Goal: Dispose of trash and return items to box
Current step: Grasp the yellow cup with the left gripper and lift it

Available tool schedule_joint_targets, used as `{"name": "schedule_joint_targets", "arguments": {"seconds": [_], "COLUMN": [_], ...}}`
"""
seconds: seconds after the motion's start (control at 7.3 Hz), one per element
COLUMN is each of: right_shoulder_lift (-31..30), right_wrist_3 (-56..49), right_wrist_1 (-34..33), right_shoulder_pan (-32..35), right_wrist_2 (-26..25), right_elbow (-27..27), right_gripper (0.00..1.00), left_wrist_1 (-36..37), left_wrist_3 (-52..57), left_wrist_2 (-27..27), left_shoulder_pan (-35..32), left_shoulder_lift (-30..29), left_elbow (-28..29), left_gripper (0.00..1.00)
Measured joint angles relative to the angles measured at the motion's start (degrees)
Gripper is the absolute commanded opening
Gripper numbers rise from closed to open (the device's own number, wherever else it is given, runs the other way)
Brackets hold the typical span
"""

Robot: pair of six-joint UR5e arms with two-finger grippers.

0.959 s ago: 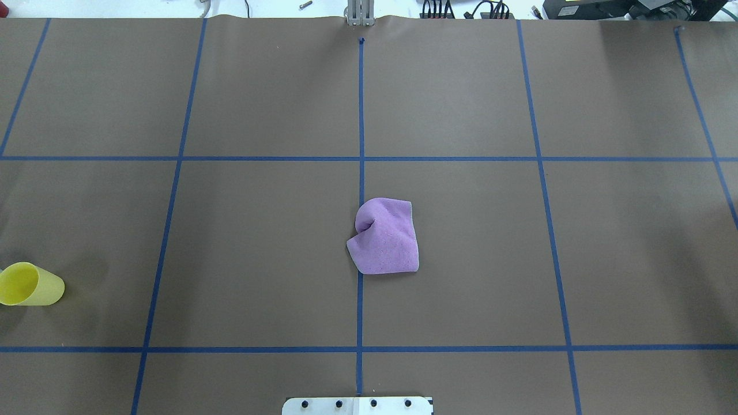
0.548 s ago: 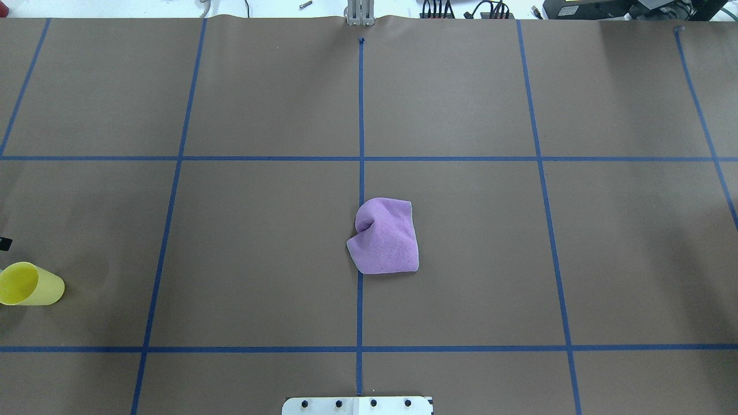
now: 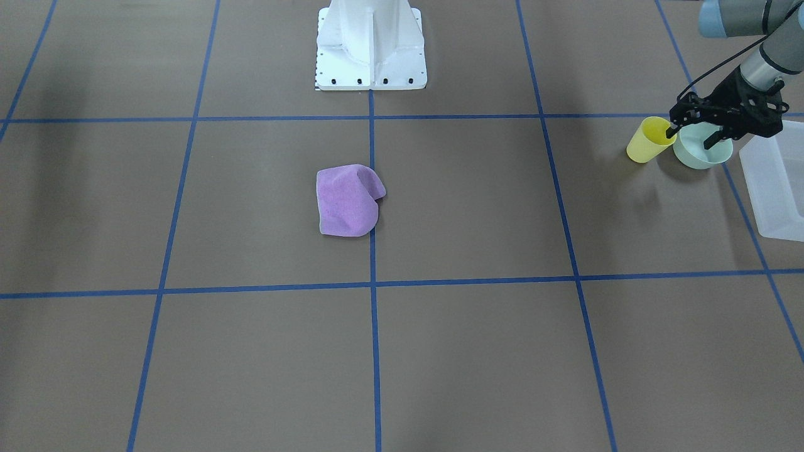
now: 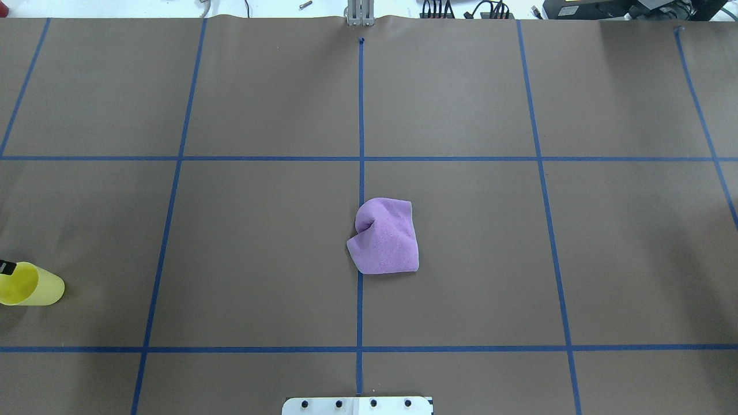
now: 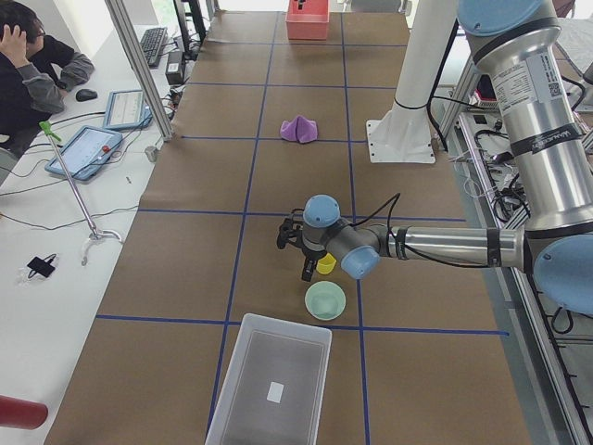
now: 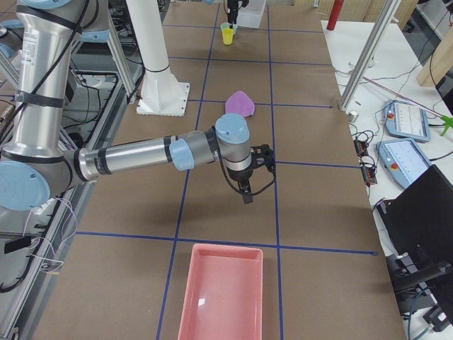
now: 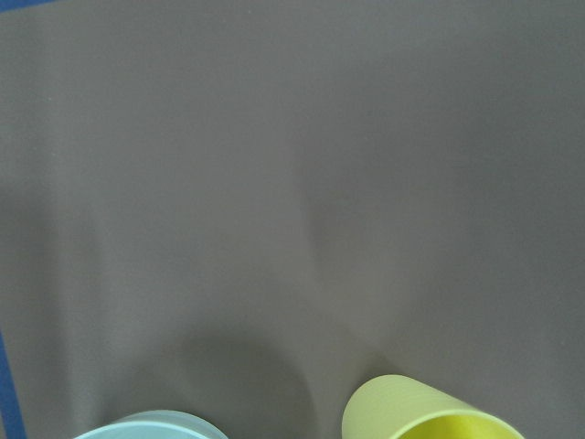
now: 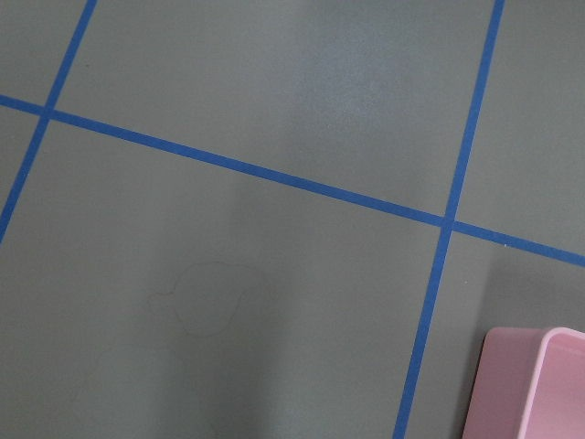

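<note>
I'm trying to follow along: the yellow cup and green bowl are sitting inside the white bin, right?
Not inside. The yellow cup and green bowl are sitting on the table beside the white bin, as the exterior front-facing view shows.

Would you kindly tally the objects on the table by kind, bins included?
Cups: 1, the yellow cup
Bowls: 1, the mint-green bowl
Cloths: 1, the purple cloth
Bins: 2, the white bin and the pink bin
Total: 5
</note>
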Motion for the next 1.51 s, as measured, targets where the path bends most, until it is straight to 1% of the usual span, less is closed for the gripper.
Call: {"name": "schedule_joint_targets", "arguments": {"seconds": [0.27,0.41,0.82,0.96,1.1,1.37,1.51], "right_shoulder_lift": [0.0,0.0,0.0,0.0,0.1,0.1,0.1], "right_wrist_3": [0.0,0.0,0.0,0.0,0.0,0.0,0.0], "right_wrist_1": [0.0,0.0,0.0,0.0,0.0,0.0,0.0], "right_shoulder_pan": [0.0,0.0,0.0,0.0,0.0,0.0,0.0], "right_wrist_2": [-0.1,-0.1,-0.2,-0.2,-0.1,-0.1,-0.1], "right_elbow": [-0.1,-0.1,-0.3,-0.3,-0.3,-0.3,-0.3], "right_gripper": [1.00,1.00,1.00,1.00,1.00,1.00,1.00], "left_wrist_1": [-0.1,-0.1,-0.8,-1.2,-1.5,-3.4,-4.3], "left_wrist_3": [0.0,0.0,0.5,0.6,0.6,0.5,0.5], "left_wrist_2": [0.0,0.0,0.0,0.0,0.0,-0.2,-1.7], "left_shoulder_pan": [1.0,1.2,2.2,2.8,3.2,3.1,2.5], "left_shoulder_lift": [0.0,0.1,0.1,0.1,0.1,1.0,1.7], "left_elbow": [0.1,0.1,0.0,0.0,0.0,-0.2,-0.9], "left_gripper": [0.26,0.22,0.19,0.11,0.00,0.00,0.00]}}
